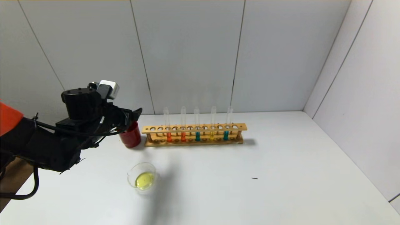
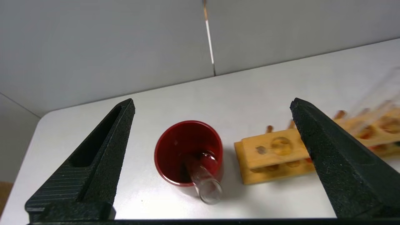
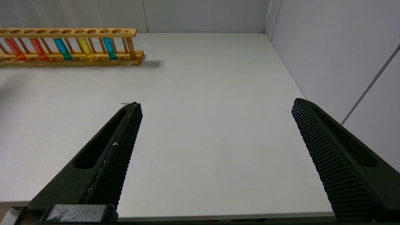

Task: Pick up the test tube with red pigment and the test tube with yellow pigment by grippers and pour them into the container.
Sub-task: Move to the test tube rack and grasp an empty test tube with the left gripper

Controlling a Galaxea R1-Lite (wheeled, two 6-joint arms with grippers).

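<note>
Left tool (image 2: pixel 212 109) released above red cup (image 2: pixel 187 150) | tube (image 2: pixel 204 178) inside | right tool (image 3: pixel 215 106) released

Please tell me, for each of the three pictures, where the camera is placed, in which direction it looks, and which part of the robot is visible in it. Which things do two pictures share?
Head view: from the robot's head, looking forward and down at the table; the left hand shows above the red cup.
Left wrist view: from the left wrist, over its open fingers, at the red cup holding an empty tube.
Right wrist view: from the right wrist, low, between its open fingers; right hand idle.
All three share the wooden rack.
</note>
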